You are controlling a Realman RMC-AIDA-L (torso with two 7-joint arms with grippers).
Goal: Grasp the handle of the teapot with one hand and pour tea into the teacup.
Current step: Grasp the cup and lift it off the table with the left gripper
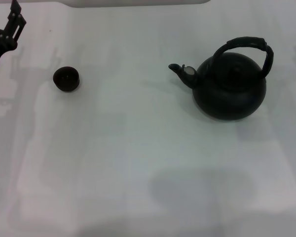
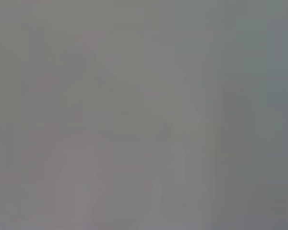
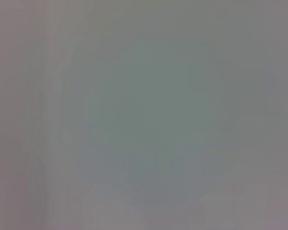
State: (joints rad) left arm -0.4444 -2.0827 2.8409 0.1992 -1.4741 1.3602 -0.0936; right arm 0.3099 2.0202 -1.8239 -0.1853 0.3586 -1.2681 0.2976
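Left gripper sits at the table's far-left edge — fingers wide open; right gripper unseen; teapot ungrasped; you must first reach its handle; teacup stands well apart.

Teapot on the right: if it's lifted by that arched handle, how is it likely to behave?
The teapot looks large and round-bodied, so probably heavy for one gripper, more so if filled. Its handle arches over the top, so it would likely hang and swing beneath the grip. The spout sticks out toward the teacup, so it may tip slightly that way.
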